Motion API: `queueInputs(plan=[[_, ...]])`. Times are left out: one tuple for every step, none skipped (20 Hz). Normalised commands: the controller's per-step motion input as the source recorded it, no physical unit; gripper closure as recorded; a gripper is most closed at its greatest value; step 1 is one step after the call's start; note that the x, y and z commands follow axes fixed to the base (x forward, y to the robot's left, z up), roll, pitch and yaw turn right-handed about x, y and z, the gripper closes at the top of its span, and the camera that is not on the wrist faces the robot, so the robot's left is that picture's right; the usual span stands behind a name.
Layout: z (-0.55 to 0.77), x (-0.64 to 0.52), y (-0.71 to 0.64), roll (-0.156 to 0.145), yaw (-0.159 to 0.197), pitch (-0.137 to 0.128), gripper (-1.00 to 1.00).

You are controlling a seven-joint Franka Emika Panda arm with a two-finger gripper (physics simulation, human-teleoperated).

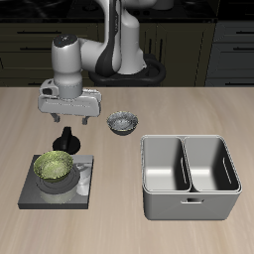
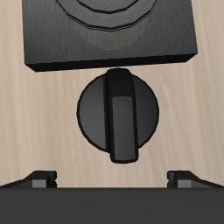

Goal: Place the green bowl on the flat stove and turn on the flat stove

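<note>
The green bowl (image 1: 54,170) sits on the flat stove (image 1: 83,189), over its burner, near the table's front edge. The stove's black knob (image 1: 66,139) sticks out from the plate's back edge. My gripper (image 1: 74,119) hangs just above that knob, open and holding nothing. In the wrist view the knob (image 2: 118,112) lies straight below, its raised bar running toward the stove plate (image 2: 52,44). My gripper (image 2: 114,180) shows only its two fingertips (image 2: 41,179), spread wide to either side of the knob. Neither fingertip touches the knob.
A grey-white patterned bowl (image 1: 122,122) stands on the table beside the gripper, farther back than the stove. A grey two-compartment metal basin (image 1: 189,203) takes up the table's other side.
</note>
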Motion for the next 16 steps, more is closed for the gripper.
queueInputs(plan=[[-0.12, 0.0, -0.05, 0.001, -0.014, 0.005, -1.0], [-0.2, 0.0, -0.05, -0.008, 0.028, 0.004, -1.0], [-0.1, 0.07, -0.01, 0.011, 0.014, -0.001, -1.0], [-0.06, 0.03, -0.05, -0.016, 0.018, 0.002, -1.0], [-0.02, 0.03, -0.06, -0.006, 0.021, -0.002, -1.0], [-0.04, 0.13, -0.02, 0.01, -0.021, 0.006, -1.0], [-0.04, 0.06, -0.14, -0.037, 0.013, 0.005, -1.0], [-0.06, 0.06, -0.04, 0.009, 0.017, 0.002, -1.0], [-0.15, 0.15, -0.07, -0.001, 0.006, 0.039, -1.0], [-0.27, 0.14, -0.04, -0.008, 0.044, 0.022, -1.0], [-0.44, 0.39, -0.2, -0.056, 0.025, 0.076, -1.0], [-0.24, 0.14, -0.09, 0.014, -0.034, 0.052, -1.0], [-0.01, -0.06, 0.0, 0.0, 0.0, 0.0, -1.0], [-0.48, 0.42, -0.33, -0.08, 0.011, 0.074, -1.0], [-0.23, 0.12, -0.2, -0.063, -0.019, 0.055, -1.0], [-0.11, 0.06, -0.05, -0.01, -0.014, 0.016, -1.0]])
